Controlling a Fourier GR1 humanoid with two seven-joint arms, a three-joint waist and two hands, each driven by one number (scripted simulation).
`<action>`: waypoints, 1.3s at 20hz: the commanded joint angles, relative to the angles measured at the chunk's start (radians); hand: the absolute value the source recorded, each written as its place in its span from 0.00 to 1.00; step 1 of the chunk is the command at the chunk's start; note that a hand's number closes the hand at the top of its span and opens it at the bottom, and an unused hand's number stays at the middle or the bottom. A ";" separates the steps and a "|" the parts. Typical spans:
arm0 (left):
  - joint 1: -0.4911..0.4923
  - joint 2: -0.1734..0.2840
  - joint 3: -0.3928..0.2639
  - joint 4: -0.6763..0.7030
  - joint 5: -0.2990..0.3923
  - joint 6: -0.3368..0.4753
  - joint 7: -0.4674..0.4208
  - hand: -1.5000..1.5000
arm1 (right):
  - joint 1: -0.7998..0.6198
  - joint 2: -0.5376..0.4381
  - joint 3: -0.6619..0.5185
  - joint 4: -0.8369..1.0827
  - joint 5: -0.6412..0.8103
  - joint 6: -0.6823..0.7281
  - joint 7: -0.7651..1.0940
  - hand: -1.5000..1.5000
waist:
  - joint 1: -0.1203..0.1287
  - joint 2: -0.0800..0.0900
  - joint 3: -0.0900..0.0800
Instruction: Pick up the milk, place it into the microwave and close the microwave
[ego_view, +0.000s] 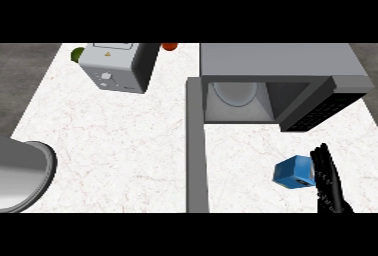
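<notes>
1. White marbled tabletop (111, 150) noted under everything, with a toaster (118, 65) far off ahead and to the left of the hand.
2. Found the right hand (328, 180) at the near right, fingers straight and together, laid flat along the right face of the milk (295, 172); not yet curled round it. Saw nothing of the left hand.
3. Found the milk itself, a small blue carton, standing on the tabletop, touching the hand on its left side and slightly turned.
4. Saw the microwave (280, 60) ahead of the hand and a little left, its cavity (236, 100) open, and its door (196, 150) swung out toward the near edge, well to the hand's left.
5. Judged the step in hand to be the grasp: probably needed the thumb brought across the near face and the fingers wrapped round the far one before any lift, so as not to push the carton sideways.
6. Judged a straight lift wise, then a carry forward and left into the cavity, keeping clear of the dark front panel (321, 107) just ahead of the hand.
</notes>
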 joint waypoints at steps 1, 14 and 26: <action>0.032 0.002 0.065 -0.021 0.066 -0.047 0.004 0.00 | -0.019 0.008 -0.074 0.097 -0.064 -0.008 -0.062 0.00 | 0.001 0.000 0.000; -0.030 -0.016 0.102 0.026 0.061 -0.082 0.027 0.00 | -0.126 -0.049 -0.283 0.494 -0.232 0.136 -0.333 0.00 | 0.000 0.001 0.000; -0.012 -0.059 0.140 -0.017 0.084 -0.121 0.085 0.00 | -0.203 -0.045 -0.372 0.829 -0.225 0.171 -0.601 0.00 | 0.000 0.001 0.000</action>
